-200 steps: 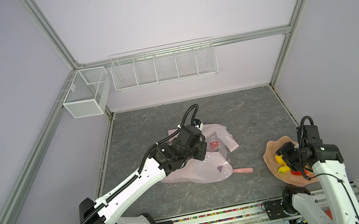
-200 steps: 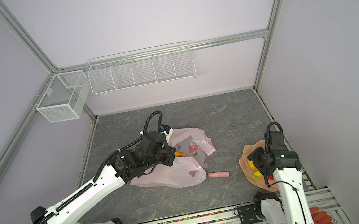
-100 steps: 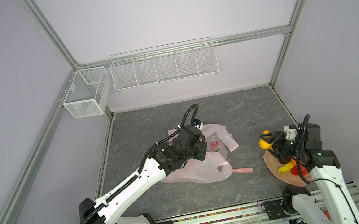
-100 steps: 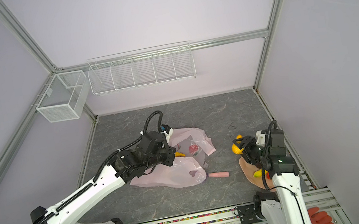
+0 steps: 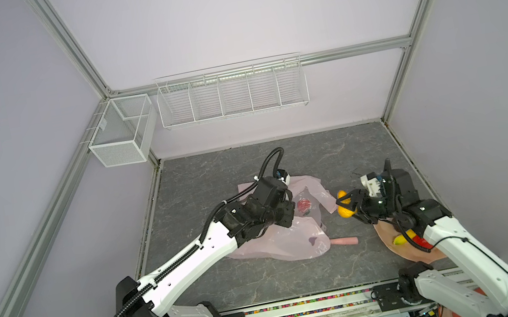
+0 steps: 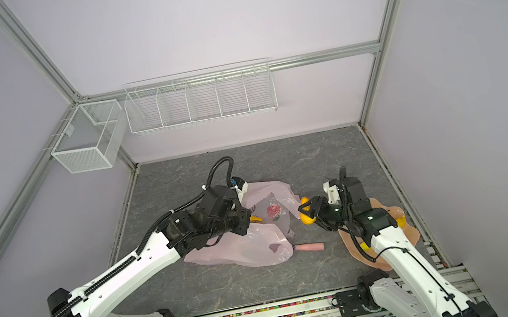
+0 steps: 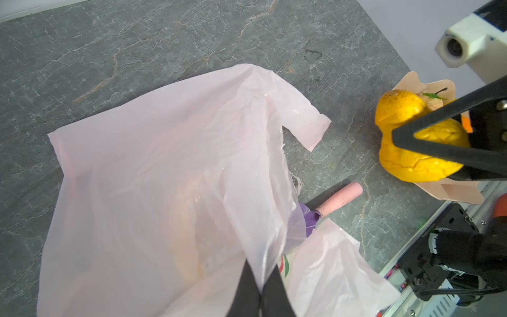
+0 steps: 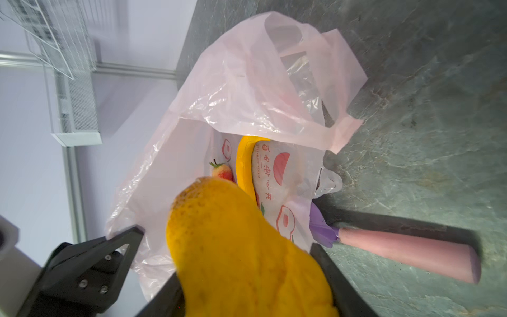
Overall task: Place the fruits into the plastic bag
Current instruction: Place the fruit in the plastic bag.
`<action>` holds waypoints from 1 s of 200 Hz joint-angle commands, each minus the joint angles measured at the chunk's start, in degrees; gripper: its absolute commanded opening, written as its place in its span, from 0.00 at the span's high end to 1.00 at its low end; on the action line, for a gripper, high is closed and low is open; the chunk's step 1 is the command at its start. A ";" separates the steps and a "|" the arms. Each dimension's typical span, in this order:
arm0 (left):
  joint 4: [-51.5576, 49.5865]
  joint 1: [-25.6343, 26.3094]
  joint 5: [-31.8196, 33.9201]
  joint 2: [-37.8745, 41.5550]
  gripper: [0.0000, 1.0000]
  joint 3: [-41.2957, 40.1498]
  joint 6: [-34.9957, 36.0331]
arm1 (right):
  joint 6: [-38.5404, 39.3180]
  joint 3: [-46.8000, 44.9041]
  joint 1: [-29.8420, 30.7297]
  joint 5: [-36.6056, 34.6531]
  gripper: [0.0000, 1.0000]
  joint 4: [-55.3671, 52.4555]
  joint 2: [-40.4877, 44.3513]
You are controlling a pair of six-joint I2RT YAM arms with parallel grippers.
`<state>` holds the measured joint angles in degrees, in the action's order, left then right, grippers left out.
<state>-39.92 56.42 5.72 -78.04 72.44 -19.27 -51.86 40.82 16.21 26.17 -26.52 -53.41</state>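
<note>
Pinching thin plastic bag, left tool is clenched; right tool grasps bumpy fruit.

Bright even light, soft shadows; plastic bag glints beyond right gripper, whose orange-yellow fruit looks blurred

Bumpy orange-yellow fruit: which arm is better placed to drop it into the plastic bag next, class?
Right. The right gripper holds the fruit near the plastic bag; the left gripper is shut on its edge.
</note>
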 commanded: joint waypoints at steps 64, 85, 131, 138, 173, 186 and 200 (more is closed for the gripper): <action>-1.44 0.27 1.23 -1.63 1.00 3.70 -1.56 | 23.69 14.48 19.29 -14.61 0.71 -5.79 -16.78; -2.41 0.27 2.24 -1.96 1.00 4.57 -1.87 | 25.75 14.40 22.07 -15.99 0.71 -6.34 -18.11; -3.32 0.22 3.24 -2.51 1.00 5.88 -1.96 | 28.87 13.47 28.17 -18.16 0.72 -6.00 -20.15; -3.32 0.23 3.18 -2.51 1.00 5.95 -1.87 | 29.00 13.26 28.78 -18.43 0.72 -5.63 -20.61; -2.20 0.19 1.55 -2.29 1.00 5.79 -1.43 | 29.39 13.64 29.58 -18.09 0.73 -4.01 -24.15; -2.09 0.20 1.53 -2.21 1.00 5.82 -1.45 | 29.53 14.32 29.58 -17.85 0.73 -3.42 -25.70; -1.90 0.24 1.18 -2.12 1.00 5.92 -1.31 | 29.52 15.01 29.52 -16.54 0.74 -1.98 -27.81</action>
<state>-42.13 56.42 7.62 -80.01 76.62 -20.51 -23.90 54.65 45.47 8.62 -31.20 -78.52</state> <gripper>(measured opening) 0.047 0.580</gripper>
